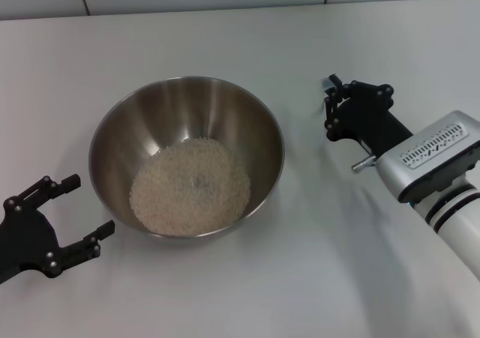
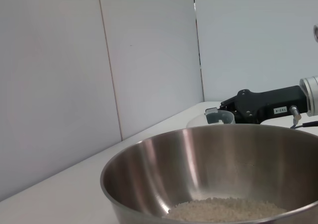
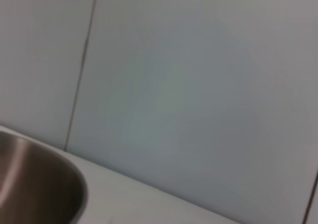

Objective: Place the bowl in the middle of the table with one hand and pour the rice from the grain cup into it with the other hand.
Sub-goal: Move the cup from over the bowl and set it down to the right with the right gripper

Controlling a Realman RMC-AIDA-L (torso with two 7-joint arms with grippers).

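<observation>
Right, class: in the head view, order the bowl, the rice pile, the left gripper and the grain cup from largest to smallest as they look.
1. bowl
2. rice
3. left gripper, though it lies nearer the camera, which may flatter it
4. grain cup, only a sliver shows at the right gripper

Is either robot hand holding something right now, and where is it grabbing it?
The left gripper is open and holds nothing beside the bowl. The right gripper seems to grip the grain cup; the exact spot is hidden.
</observation>
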